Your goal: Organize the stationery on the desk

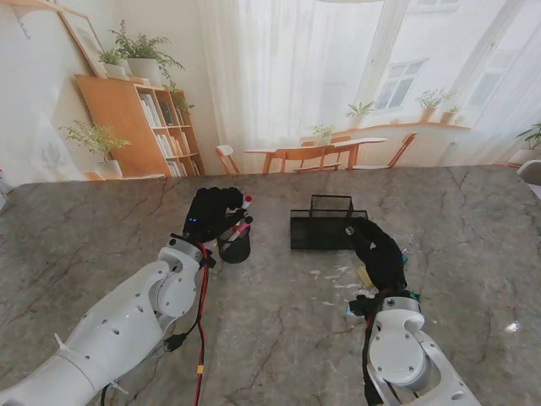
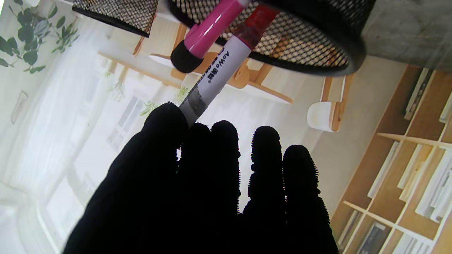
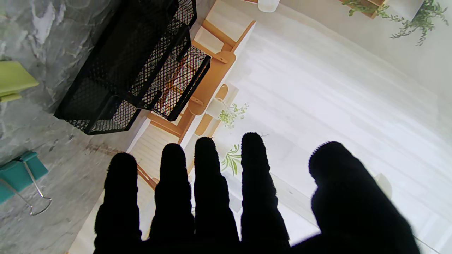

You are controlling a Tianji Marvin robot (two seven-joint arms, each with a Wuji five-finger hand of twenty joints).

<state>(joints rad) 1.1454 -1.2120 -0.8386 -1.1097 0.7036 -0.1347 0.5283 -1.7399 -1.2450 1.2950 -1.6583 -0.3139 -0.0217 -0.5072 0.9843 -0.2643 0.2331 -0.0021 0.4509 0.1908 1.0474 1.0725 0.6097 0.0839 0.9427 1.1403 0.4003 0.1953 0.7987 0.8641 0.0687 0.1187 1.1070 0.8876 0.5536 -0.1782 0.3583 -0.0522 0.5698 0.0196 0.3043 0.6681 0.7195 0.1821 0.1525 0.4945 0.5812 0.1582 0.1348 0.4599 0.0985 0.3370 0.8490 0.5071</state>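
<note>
Left hand (image 1: pixel 213 215) pinches white red-capped marker (image 2: pixel 219 68), tip inside round black mesh cup (image 1: pixel 234 245); keep it upright, release low. Right hand (image 1: pixel 378 249) empty, fingers spread.

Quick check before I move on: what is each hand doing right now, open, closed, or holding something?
Left hand: closed on a white marker, its red end in the round mesh cup.
Right hand: open, fingers apart, holding nothing.

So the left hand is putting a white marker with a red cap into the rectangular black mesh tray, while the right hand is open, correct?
Not quite. The left hand holds the white marker with a red cap at the round black mesh pen cup, not the rectangular black mesh tray; the stand view shows it. The right hand is open.
</note>
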